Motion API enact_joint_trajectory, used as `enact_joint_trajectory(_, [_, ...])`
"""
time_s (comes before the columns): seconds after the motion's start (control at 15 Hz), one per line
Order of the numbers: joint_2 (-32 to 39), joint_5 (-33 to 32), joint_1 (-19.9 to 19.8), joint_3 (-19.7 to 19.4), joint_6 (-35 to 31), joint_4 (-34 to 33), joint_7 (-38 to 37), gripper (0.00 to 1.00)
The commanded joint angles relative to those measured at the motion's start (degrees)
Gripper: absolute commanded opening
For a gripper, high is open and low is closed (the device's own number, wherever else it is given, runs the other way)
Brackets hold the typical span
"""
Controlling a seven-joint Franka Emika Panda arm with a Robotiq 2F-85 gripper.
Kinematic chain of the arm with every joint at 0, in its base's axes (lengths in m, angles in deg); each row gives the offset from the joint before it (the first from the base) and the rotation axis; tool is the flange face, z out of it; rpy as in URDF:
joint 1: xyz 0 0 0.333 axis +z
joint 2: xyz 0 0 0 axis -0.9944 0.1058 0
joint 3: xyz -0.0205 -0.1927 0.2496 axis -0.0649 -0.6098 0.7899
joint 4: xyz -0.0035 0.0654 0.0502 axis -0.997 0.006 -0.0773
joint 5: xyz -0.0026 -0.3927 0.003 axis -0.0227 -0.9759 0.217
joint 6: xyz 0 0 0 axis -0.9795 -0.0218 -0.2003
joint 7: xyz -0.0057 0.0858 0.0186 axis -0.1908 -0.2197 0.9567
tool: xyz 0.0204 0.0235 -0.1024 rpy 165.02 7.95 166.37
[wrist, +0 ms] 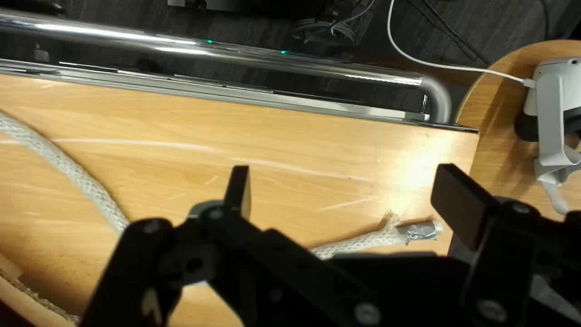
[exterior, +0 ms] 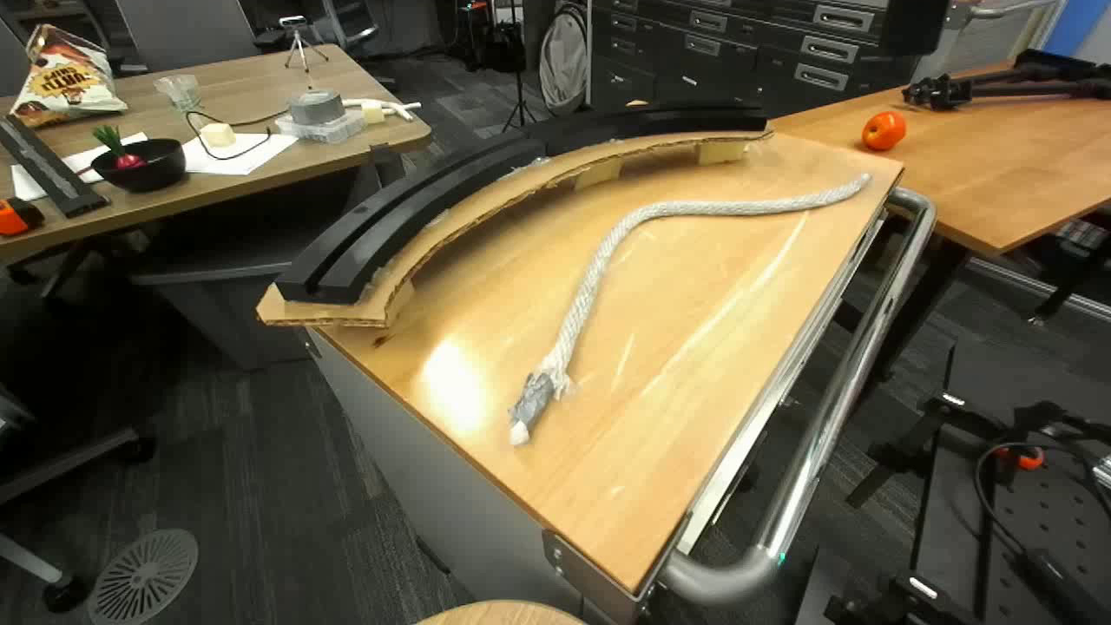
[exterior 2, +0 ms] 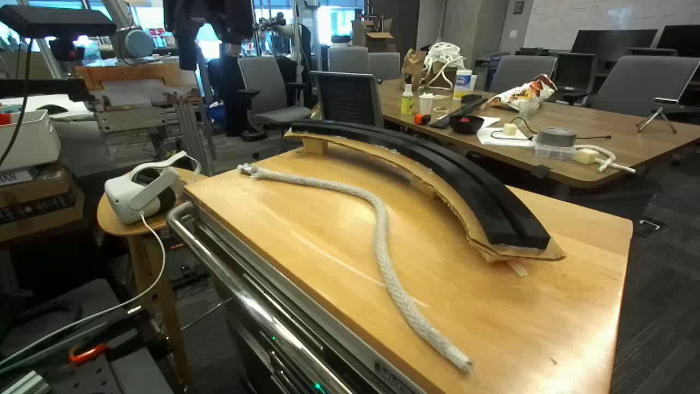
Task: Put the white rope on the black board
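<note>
Closest, in the wrist view, the pincer (wrist: 348, 193) is hovering over the table (exterior: 677, 451) with its two blocky pads (wrist: 456, 209) standing wide apart and gripping nothing; that gap is presumably leaving room for something thick to pass between.

Below it, the white rope (exterior 2: 381, 235) is lying loose on the table in a slack S, partly disappearing behind the pincer's linkage in the wrist view. It is probably being stretched out this way so that either end is lying within easy reach. Its braided, greyish-white weave is looking supple and coarse, and the rope will likely be sagging if lifted from one point. Grey tape (exterior: 531, 398) is binding one end, a pale tip (exterior: 519, 434) is poking out past it, and frayed tufts (exterior: 562, 382) are bristling just beside the wrap.

Beyond the rope and apart from it, the black board (exterior: 512, 156) is curving in a long, narrow arc, its lengthwise ridges flanking a groove that is probably serving as the rope's seat. It is looking smooth and stiff, and is riding on corrugated cardboard (exterior: 434, 234), ragged along its edge, which pale blocks (exterior: 722, 153) are propping off the table, perhaps for clearance. No rope is touching the board yet.

Farther back, a tape roll (exterior: 317, 107) is resting atop a clear plastic box (exterior: 321, 128) on another table (exterior: 230, 87).
</note>
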Motion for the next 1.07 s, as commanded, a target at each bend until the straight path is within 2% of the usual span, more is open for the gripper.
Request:
enact_joint_trajectory(0.0, [0.06,0.07,-0.24,0.22,0.04,-0.22,0.06,1.00])
enact_joint_trajectory(0.8, [-0.10,0.07,-0.24,0.22,0.04,-0.64,0.06,1.00])
enact_joint_trajectory(0.87, [0.46,-5.68,-0.77,1.29,1.91,-3.96,1.00,1.00])
enact_joint_trajectory(1.0, [0.26,-9.69,0.30,1.37,5.88,-7.73,5.63,1.00])
